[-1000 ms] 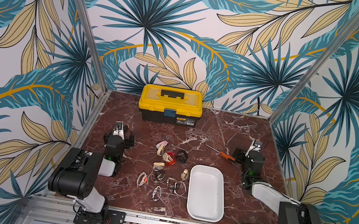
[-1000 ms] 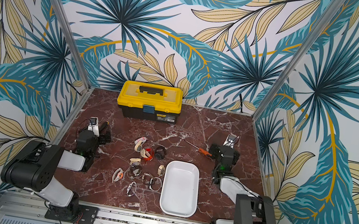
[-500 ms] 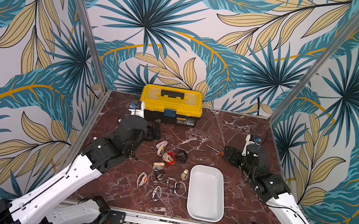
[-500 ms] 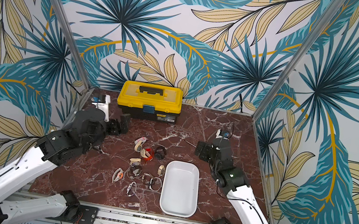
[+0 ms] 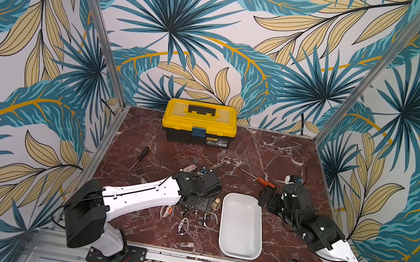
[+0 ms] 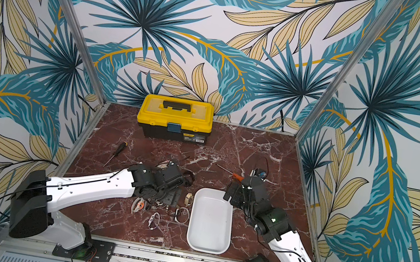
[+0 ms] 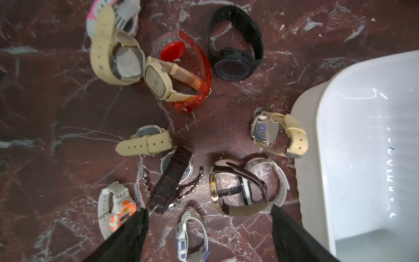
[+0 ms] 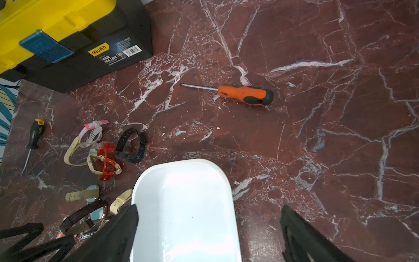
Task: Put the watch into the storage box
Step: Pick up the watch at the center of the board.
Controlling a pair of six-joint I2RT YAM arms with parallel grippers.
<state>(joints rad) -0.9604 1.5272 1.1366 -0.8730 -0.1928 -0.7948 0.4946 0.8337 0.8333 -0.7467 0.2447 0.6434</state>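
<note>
Several watches lie in a loose pile (image 5: 197,214) on the marble, just left of the white storage box (image 5: 236,254) (image 6: 207,246). My left gripper (image 7: 208,208) (image 5: 204,205) hangs open over the pile and holds nothing. In the left wrist view a white-and-purple watch (image 7: 190,236) lies between its fingers. A gold-cased, brown-strapped watch (image 7: 238,192) sits by one fingertip and a dark leather-strapped one (image 7: 172,179) by the other. The storage box (image 8: 186,204) is empty. My right gripper (image 8: 209,206) (image 5: 266,200) is open above its far end.
A yellow-lidded black toolbox (image 5: 199,124) stands at the back wall. An orange screwdriver (image 5: 258,178) (image 8: 244,94) lies behind the box, and a black-handled screwdriver (image 5: 141,156) lies at the left. Frame posts mark the table's side edges.
Both arms have unfolded from the front sides. The left gripper swung past the toolbox and came down over the watch pile. The right one moved in over the box's far end.
</note>
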